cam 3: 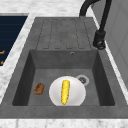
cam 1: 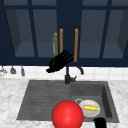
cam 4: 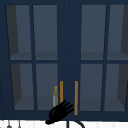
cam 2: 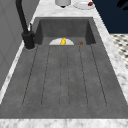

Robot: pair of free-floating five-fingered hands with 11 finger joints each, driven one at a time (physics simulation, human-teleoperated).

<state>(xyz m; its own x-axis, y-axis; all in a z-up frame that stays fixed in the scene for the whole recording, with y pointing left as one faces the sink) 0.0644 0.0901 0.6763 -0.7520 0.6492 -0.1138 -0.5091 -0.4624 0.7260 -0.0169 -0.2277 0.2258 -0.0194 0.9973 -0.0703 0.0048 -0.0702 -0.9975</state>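
My left hand (cam 1: pixel 59 61) floats open above the black faucet (cam 1: pixel 67 75), its straight fingers reaching up and to the right, just below the left orange handle (cam 1: pixel 61 41) of the dark blue wall cabinet. The upper view shows the same hand (cam 4: pixel 59 112) at the left handle, in front of the cabinet's lower edge. An olive bottle (cam 1: pixel 55 45) stands behind the glass left of the handles. My right hand (cam 1: pixel 100 123) shows as a black shape at the bottom edge, in front of the sink. Both cabinet doors look closed.
A white plate (cam 3: pixel 77 92) with a corn cob (cam 3: pixel 65 91) lies in the sink basin (cam 3: pixel 42 62), a brown lump (cam 3: pixel 39 88) beside it. A big red ball (cam 1: pixel 67 115) sits at the front. Utensils (cam 1: pixel 13 70) hang at left. A dish (cam 2: pixel 83 5) stands on the far counter.
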